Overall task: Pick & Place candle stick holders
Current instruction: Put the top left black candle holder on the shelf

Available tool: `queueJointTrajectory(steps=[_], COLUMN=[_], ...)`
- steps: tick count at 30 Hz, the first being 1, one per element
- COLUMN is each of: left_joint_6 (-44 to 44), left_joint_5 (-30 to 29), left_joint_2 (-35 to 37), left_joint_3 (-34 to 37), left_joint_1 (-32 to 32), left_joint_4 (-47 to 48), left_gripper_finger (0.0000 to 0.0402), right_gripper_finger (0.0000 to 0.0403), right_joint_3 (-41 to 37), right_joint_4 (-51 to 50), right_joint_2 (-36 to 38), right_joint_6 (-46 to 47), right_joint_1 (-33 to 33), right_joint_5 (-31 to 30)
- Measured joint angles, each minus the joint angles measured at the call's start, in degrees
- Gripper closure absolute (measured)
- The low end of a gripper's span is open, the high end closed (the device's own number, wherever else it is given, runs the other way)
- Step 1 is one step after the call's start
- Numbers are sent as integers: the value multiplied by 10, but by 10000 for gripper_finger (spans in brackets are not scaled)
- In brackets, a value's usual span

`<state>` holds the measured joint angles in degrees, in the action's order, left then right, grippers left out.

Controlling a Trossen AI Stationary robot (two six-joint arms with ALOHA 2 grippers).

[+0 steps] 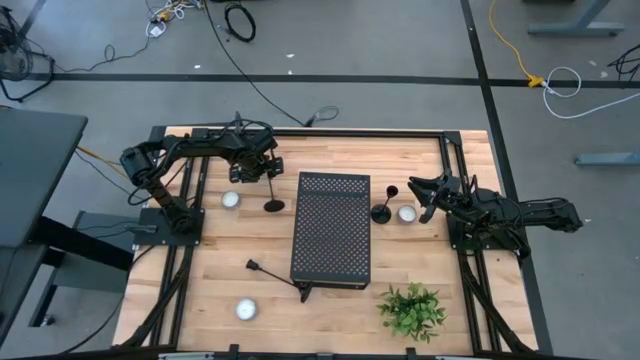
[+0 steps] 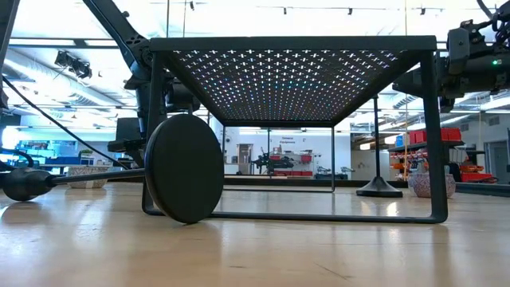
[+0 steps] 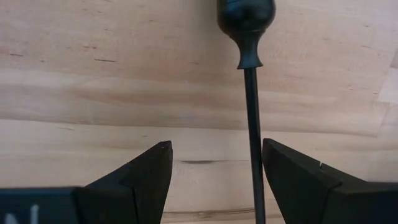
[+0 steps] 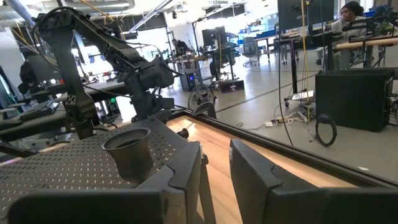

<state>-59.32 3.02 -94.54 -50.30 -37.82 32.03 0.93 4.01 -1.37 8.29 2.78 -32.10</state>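
Observation:
One black candle stick holder [image 1: 273,203] lies on its side left of the black perforated box [image 1: 330,230]. My left gripper [image 1: 265,172] is above it and open. In the left wrist view [image 3: 214,155] the holder's thin stem [image 3: 251,124] runs between the two fingers, close to one, and touches neither. A second holder [image 1: 383,210] stands right of the box. My right gripper [image 1: 420,192] is open to its right, with the holder's top cup [image 4: 130,152] outside its fingers [image 4: 186,180]. A third holder [image 1: 277,278] lies on its side by the box's near left corner.
Three white tealights sit on the table: one left of the first holder [image 1: 231,199], one between the second holder and my right gripper [image 1: 406,213], and one near the front left [image 1: 246,309]. A small green plant [image 1: 412,310] stands at the front right.

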Motion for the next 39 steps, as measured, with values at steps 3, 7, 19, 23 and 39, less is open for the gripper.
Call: queueJointTrajectory(steps=[3, 7, 19, 23, 39], left_joint_6=[0, 0, 0, 1, 21], left_joint_5=[0, 0, 1, 2, 3], left_joint_2=[0, 0, 0, 0, 0], left_joint_3=[0, 0, 0, 0, 0], left_joint_1=[0, 0, 0, 0, 0], left_joint_4=[0, 0, 2, 15, 21], left_gripper_finger=[154, 154, 154, 164, 300], right_gripper_finger=[317, 317, 317, 317, 317], right_joint_3=[0, 0, 0, 0, 0], right_joint_4=[0, 0, 0, 0, 0], right_joint_2=[0, 0, 0, 0, 0], right_joint_6=[0, 0, 0, 0, 0], right_joint_1=[0, 0, 0, 0, 0], right_joint_5=[0, 0, 0, 0, 0])
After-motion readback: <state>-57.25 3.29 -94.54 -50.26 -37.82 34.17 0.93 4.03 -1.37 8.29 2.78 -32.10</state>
